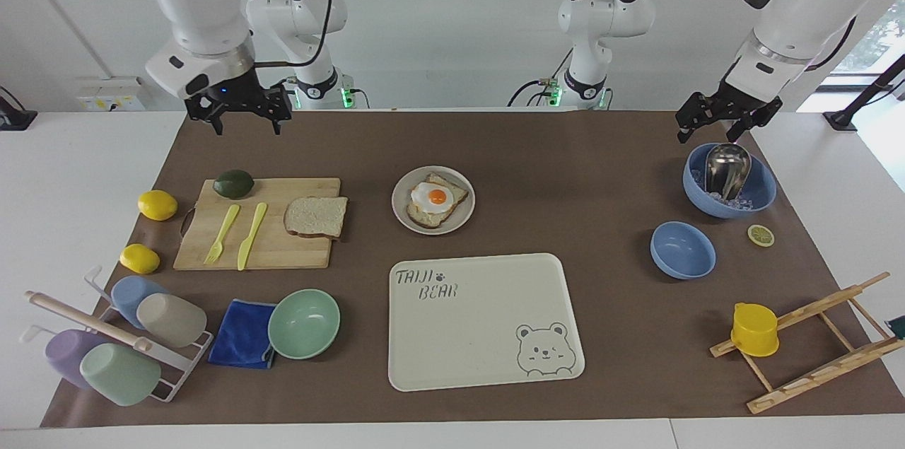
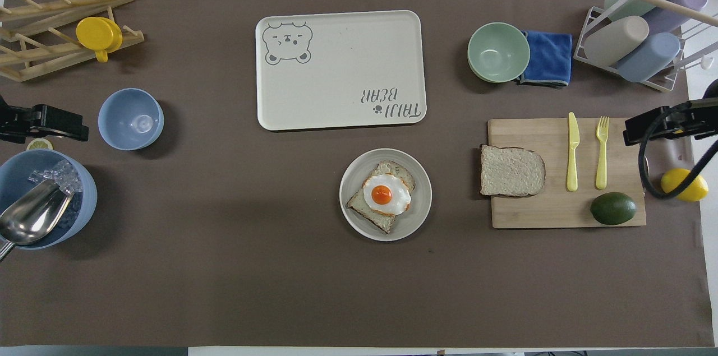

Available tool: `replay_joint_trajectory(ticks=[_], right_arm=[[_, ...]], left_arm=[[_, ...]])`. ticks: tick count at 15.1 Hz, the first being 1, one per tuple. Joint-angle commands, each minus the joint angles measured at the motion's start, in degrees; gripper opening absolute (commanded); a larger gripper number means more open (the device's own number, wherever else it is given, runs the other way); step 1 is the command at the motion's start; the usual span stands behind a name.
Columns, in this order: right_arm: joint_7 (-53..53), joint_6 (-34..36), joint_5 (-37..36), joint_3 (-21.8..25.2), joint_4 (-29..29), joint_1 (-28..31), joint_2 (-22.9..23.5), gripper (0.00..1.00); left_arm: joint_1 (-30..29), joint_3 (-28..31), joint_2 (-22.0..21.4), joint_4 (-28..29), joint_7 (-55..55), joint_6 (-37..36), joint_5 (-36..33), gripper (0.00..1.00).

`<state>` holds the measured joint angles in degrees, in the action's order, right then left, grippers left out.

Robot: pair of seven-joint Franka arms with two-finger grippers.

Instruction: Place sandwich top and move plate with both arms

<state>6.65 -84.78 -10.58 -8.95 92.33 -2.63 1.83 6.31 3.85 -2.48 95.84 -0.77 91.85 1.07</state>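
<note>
Brown paper covers the table. On it the bread slice (image 1: 316, 216) lies on the cutting board (image 1: 283, 251), beside the plate (image 1: 398, 212) that awaits it. Right end effector (image 1: 242, 112) hangs open and empty above the table's edge near the board; left end effector (image 1: 722, 120) waits open over the ice bowl (image 1: 763, 196).
</note>
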Motion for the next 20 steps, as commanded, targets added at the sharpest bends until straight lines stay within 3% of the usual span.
replay_joint_trajectory(ticks=[1, 3, 8, 13, 20], right_arm=[[13.1, -2.5, -7.4, -8.2, 1.2, -0.1, 6.4, 1.0], [23.5, -5.3, -11.2, -13.4, 2.8, -0.3, 11.2, 1.0], [41.7, -13.6, -21.1, -17.9, 9.9, -0.6, 18.9, 1.0], [46.1, -22.3, -22.2, -17.9, 20.2, 0.3, 17.1, 1.0], [40.8, -22.4, -26.8, -17.9, 23.2, 2.9, 16.5, 1.0]], left_arm=[[-0.3, -0.2, -0.9, 0.5, -0.4, 0.3, -1.0, 1.0], [-0.3, -0.2, -0.9, 0.5, -0.4, 0.2, -1.0, 1.0], [-0.3, -0.2, -0.9, 0.4, -0.4, 0.2, -1.0, 1.0], [-0.3, -0.2, -0.9, 0.5, -0.4, 0.2, -1.0, 1.0], [-0.3, -0.3, -0.9, 0.4, -0.4, 0.2, -1.0, 1.0]])
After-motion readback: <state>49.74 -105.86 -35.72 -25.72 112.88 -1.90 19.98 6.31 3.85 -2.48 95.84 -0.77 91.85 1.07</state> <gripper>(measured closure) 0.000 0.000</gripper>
